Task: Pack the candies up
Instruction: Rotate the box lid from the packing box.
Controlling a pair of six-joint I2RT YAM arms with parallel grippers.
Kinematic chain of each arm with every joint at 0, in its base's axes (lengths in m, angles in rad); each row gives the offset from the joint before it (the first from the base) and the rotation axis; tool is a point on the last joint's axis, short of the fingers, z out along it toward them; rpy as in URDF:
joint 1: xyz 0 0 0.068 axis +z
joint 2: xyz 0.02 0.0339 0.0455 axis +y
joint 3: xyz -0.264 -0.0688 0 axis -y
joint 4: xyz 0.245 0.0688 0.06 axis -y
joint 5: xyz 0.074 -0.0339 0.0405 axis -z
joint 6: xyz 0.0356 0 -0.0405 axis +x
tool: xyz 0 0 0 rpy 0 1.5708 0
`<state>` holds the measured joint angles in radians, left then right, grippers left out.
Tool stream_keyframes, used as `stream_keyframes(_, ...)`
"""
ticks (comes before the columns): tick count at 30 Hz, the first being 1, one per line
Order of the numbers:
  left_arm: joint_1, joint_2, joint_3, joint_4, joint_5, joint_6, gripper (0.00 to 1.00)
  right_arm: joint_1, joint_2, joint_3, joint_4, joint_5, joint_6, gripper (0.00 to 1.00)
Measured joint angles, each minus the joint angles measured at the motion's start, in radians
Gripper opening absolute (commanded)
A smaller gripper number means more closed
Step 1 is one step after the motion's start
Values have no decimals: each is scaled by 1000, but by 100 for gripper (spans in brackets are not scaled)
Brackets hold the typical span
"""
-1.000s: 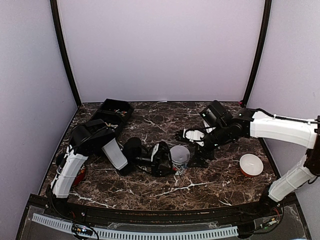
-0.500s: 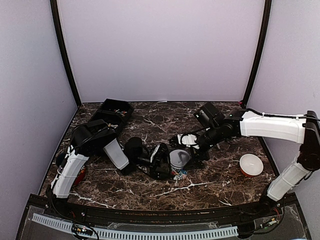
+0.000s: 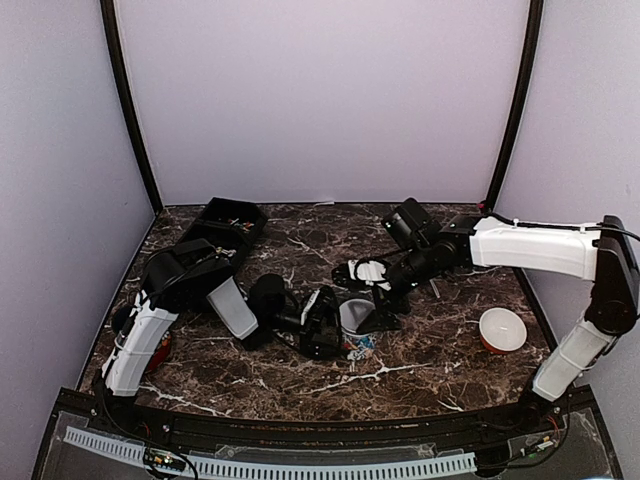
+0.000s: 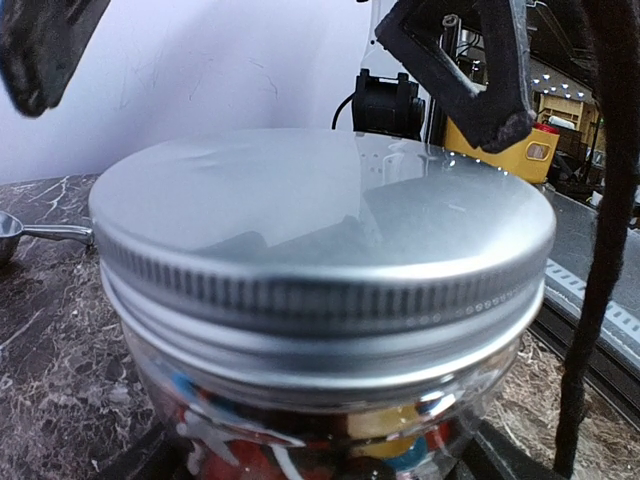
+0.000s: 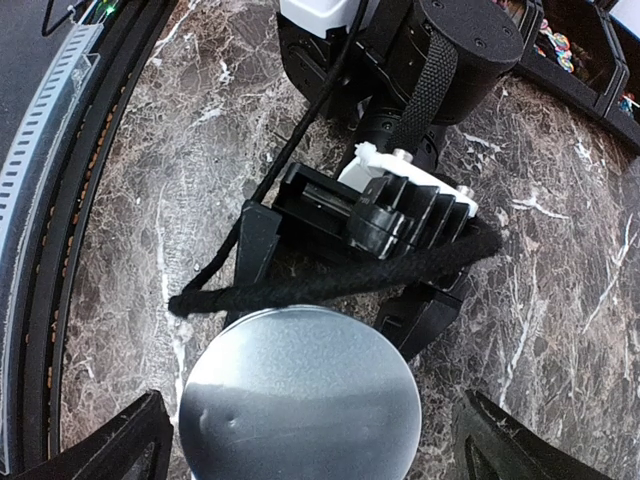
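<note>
A glass jar point(image 4: 300, 410) with a silver screw lid point(image 4: 320, 210) stands on the marble table, with mixed-colour candies point(image 4: 400, 425) showing through its glass. My left gripper point(image 3: 345, 325) lies low on the table and is shut on the jar's body, one finger point(image 5: 255, 245) on each side. From above, my right gripper point(image 5: 305, 445) hangs open over the lid point(image 5: 300, 390), its fingers point(image 5: 135, 445) standing apart from the rim on both sides. In the top view the jar point(image 3: 356, 316) sits mid-table between the two arms.
A black bin point(image 3: 228, 225) holding more candies point(image 5: 555, 40) stands at the back left. A white bowl point(image 3: 501, 328) sits at the right. A metal scoop point(image 4: 25, 232) lies on the table beyond the jar. A black cable point(image 5: 330, 280) loops across the left wrist.
My right arm has swung left and come down until its open gripper straddles the jar's lid. The left gripper and the jar have barely moved.
</note>
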<state>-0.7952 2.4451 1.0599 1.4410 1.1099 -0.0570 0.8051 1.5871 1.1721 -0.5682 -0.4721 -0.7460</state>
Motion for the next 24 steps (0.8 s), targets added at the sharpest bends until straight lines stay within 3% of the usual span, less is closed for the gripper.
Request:
stream_keyframes(14, 0, 1, 2, -1, -7, 0, 78, -10, 80, 42, -27, -30, 22, 100)
stream_keyframes(24, 0, 1, 4, -3, -39, 2, 77, -14, 81, 42, -29, -44, 46, 94)
